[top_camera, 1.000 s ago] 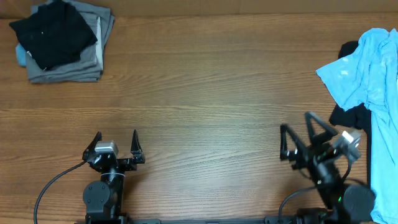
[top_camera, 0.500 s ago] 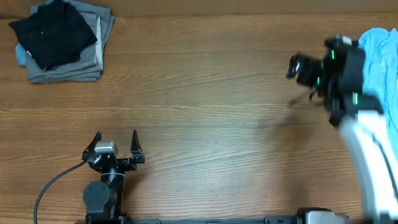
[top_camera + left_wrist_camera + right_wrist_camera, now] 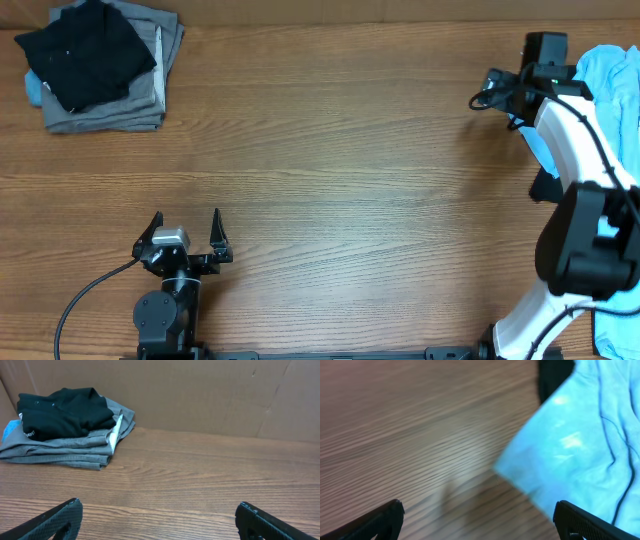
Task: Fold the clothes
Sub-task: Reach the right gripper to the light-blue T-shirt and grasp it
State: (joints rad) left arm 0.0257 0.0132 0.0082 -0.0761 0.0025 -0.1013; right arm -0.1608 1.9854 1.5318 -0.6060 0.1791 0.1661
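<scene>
**Work surface.** The table [image 3: 330, 150] is a flat brown top with fine straight wood grain that runs left to right. In the left wrist view, a plain brown panel [image 3: 200, 395] with faint creases stands behind its far edge.

**Task item.** The light blue T-shirt [image 3: 610, 75] lies crumpled at the far right edge of the table, unfolded. The cloth is thin and soft, with loose wrinkles and an irregular outline. The right wrist view shows 1 angular edge of it [image 3: 580, 445] resting on the wood, with pale white marks on the fabric. A black garment [image 3: 545, 185] lies partly under the shirt.

**Right gripper.** The right gripper [image 3: 497, 90] hangs at the far right of the table, over the left border of the shirt, on a white arm link [image 3: 575, 130]. Its 2 black fingers [image 3: 375, 522] stand spread wide, with nothing between them. The wrist picture is blurred.

**Left gripper.** The left gripper [image 3: 187, 218] sits low at the near left, well apart from the shirt. Its 2 black pointed fingers [image 3: 60, 520] are spread wide over bare wood and pinch nothing. A black cable [image 3: 90, 290] curves away from the gripper.

**Other items.** A stack of folded garments [image 3: 100, 70] lies at the far left corner: flat grey layers with squared edges, and a rumpled black piece on top.
</scene>
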